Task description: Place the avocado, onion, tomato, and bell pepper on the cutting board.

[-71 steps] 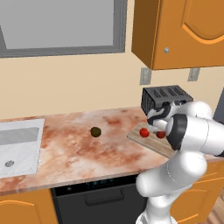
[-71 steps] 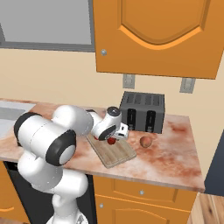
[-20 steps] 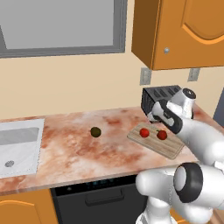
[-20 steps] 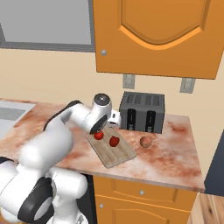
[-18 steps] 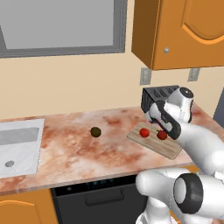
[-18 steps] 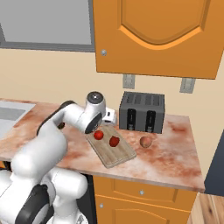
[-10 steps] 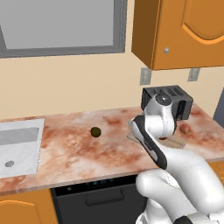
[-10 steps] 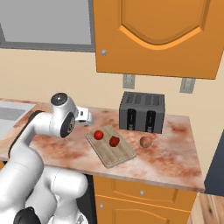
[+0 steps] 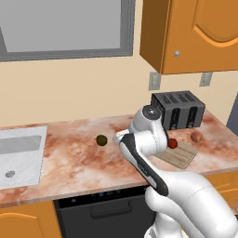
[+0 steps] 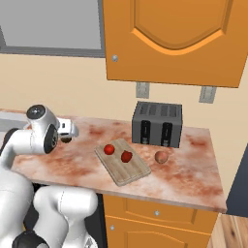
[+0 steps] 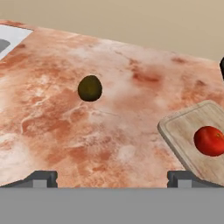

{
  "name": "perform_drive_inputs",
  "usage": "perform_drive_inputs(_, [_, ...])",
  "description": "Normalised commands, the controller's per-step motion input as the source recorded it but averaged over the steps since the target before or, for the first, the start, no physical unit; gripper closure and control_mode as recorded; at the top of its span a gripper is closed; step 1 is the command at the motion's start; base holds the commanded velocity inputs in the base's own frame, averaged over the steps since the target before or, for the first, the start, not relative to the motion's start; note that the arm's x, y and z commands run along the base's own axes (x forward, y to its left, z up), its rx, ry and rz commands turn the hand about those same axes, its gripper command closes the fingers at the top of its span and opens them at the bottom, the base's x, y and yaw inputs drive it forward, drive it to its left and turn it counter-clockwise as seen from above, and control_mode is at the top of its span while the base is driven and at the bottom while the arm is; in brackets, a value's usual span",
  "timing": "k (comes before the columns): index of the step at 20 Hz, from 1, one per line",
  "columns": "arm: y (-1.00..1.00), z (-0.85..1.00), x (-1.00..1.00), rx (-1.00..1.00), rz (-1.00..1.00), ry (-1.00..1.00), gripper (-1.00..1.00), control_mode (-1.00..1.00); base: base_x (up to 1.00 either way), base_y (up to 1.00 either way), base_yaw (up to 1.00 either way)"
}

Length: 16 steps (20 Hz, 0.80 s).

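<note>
Arm: swung from the cutting board (image 10: 123, 166) leftward over the counter (image 11: 65, 131); gripper (image 11: 111, 178) now faces the avocado (image 11: 90, 88), fingers wide apart, empty
Board: two red items on it, tomato and bell pepper
Onion (image 10: 162, 156): on counter just right of board, near the toaster (image 10: 157, 123)
Avocado: well left of board, by itself
Judgement: half done; avocado looks next

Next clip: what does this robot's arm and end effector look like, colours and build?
A glossy white arm of rounded, bulbous segments with dark joint seams and a dark circular cap at one joint. The end effector has two small dark grey, blocky fingertips. No cables or markings are discernible.
</note>
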Motion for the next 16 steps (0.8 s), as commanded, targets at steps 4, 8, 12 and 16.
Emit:
perform_drive_inputs(4, [0.64, 0.25, 0.01, 0.03, 0.18, 0.09, -1.00, -1.00, 0.00, 0.00, 0.00])
perform_drive_inputs(8, [0.47, 0.15, 0.22, 0.06, 0.14, 0.07, -1.00, -1.00, 0.00, 0.00, 0.00])
perform_drive_inputs(12, [0.18, 0.01, 0.02, 0.00, 0.12, 0.00, -1.00, -1.00, 0.00, 0.00, 0.00])
perform_drive_inputs(16, [0.17, 0.00, -0.03, 0.00, 0.02, -0.02, -1.00, -1.00, 0.00, 0.00, 0.00])
